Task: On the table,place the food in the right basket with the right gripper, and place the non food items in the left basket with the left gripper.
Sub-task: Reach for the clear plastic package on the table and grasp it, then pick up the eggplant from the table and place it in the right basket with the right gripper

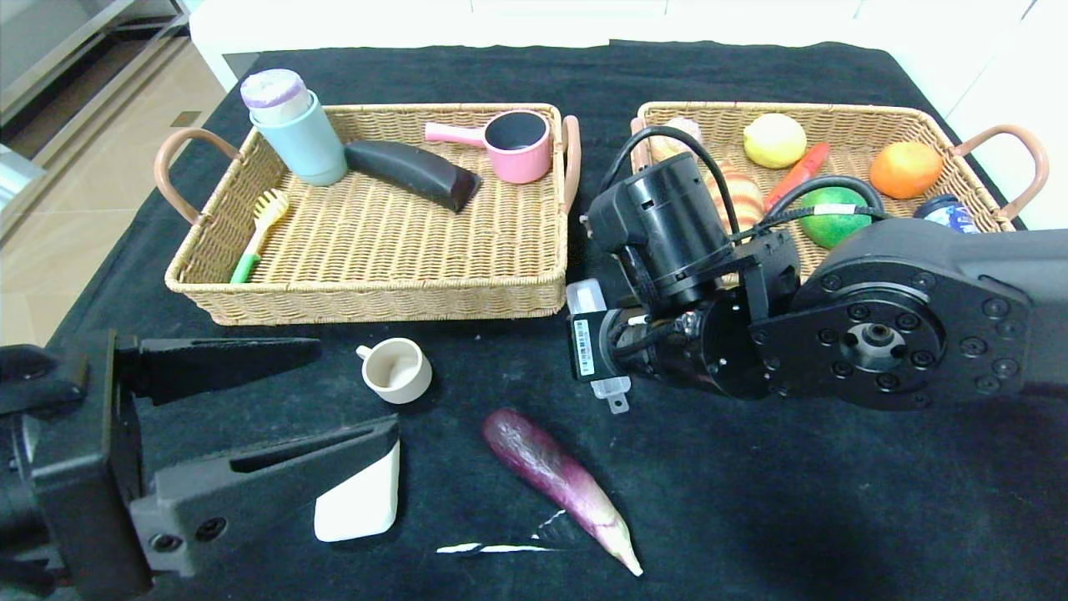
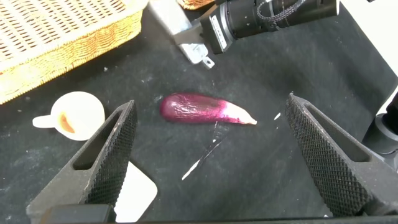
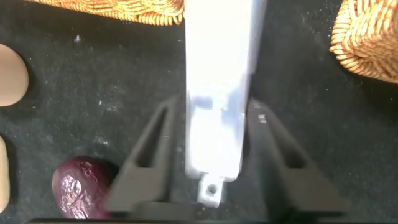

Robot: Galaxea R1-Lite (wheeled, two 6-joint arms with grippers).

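Nearest the robot, on the black table (image 1: 751, 517), three things are not yet sorted: a white flat piece (image 1: 359, 501) lying under the tip of the left hand (image 1: 334, 392), a purple eggplant (image 1: 559, 476) just right of it, and a small cream cup (image 1: 396, 370) a little farther back. The left hand hovers well above the table with its fingers spread wide and empty, the eggplant showing between them in the left wrist view. Farther on, the right hand (image 3: 214, 168) sits between the two baskets, its fingers close on either side of a translucent white plastic piece (image 3: 217, 93) that it seems to be letting go of; the eggplant lies near it, on the robot's side. Beyond, the left basket (image 1: 375, 292) already holds a brush, bottle, dark case and pink pot, and the right basket (image 1: 918, 117) holds fruit, so the job looks well past halfway.
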